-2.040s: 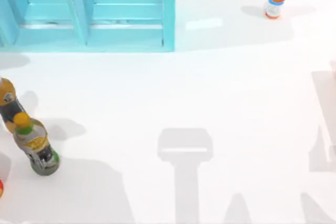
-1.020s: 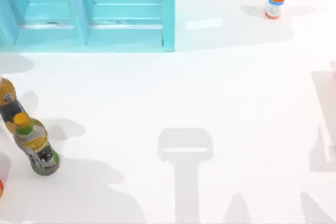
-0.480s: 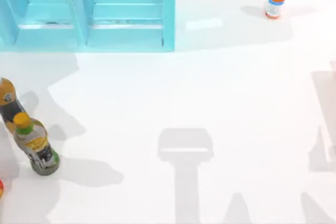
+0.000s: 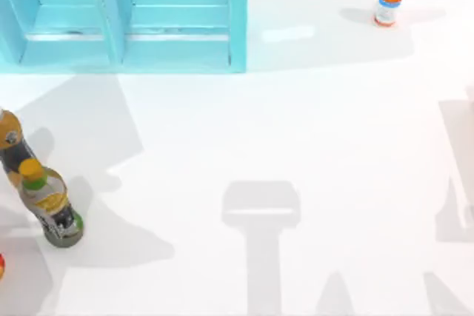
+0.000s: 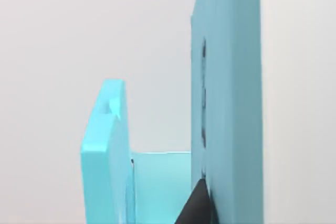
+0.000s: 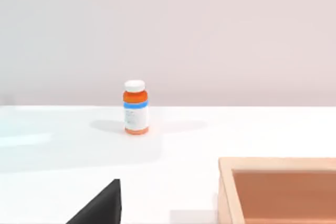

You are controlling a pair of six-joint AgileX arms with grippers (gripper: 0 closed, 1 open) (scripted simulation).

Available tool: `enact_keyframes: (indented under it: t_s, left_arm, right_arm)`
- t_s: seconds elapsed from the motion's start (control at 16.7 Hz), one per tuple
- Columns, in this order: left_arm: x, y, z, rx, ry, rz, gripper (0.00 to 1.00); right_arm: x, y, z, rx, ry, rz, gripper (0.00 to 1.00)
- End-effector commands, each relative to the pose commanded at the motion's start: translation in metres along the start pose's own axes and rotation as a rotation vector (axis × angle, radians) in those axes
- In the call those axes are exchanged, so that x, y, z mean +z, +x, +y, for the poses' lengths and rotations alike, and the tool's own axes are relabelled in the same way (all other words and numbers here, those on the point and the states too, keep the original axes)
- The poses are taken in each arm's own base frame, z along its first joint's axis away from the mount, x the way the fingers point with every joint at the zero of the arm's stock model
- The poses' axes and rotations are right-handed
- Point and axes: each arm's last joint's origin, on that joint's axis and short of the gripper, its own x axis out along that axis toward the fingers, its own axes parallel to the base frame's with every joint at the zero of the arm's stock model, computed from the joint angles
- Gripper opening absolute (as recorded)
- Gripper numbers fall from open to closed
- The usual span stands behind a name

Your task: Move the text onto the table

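Shadow on table [image 4: 311, 123] grew, spreading from lower left up toward shelf unit [image 4: 178, 27].

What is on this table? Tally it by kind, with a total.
Drink bottles: 2
Pill bottle: 1
Shelf unit: 1
Wooden box: 1
Red object cut off at the left edge: 1
Total: 6

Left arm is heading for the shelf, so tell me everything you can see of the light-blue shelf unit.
The shelf unit is light blue all over, built of thick, plain, smooth-looking panels. It stands upright on the white table at the top view's far left. Upright dividers split it into open compartments side by side. The nearest bottle stands apart from it.
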Motion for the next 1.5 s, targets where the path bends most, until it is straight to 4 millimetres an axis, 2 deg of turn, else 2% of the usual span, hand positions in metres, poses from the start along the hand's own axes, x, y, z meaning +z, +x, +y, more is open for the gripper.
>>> enact_keyframes:
  t_s: [0.24,0.36,0.48,0.66,0.84,1.08,1.26,1.5]
  left_arm:
    - [-0.002,0.002,0.000,-0.003,-0.002,0.003,0.00]
    - [0.005,0.008,-0.006,-0.008,-0.014,-0.012,0.00]
    - [0.017,0.021,-0.021,-0.022,-0.056,-0.041,0.00]
    - [0.042,0.049,-0.061,-0.061,-0.209,-0.087,0.00]
    - [0.063,0.077,-0.120,-0.107,-0.464,-0.102,0.00]
    - [0.077,0.100,-0.219,-0.137,-0.896,-0.035,0.00]
    - [0.075,0.099,-0.300,-0.099,-1.217,0.069,0.00]
    - [0.049,0.072,-0.405,0.061,-1.534,0.208,0.00]
  right_arm:
    - [0.000,0.000,0.000,0.000,0.000,0.000,1.00]
    - [0.000,0.000,0.000,0.000,0.000,0.000,1.00]
    - [0.000,0.000,0.000,0.000,0.000,0.000,1.00]
    - [0.000,0.000,0.000,0.000,0.000,0.000,1.00]
    - [0.000,0.000,0.000,0.000,0.000,0.000,1.00]
    - [0.000,0.000,0.000,0.000,0.000,0.000,1.00]
    - [0.000,0.000,0.000,0.000,0.000,0.000,1.00]
    - [0.000,0.000,0.000,0.000,0.000,0.000,1.00]
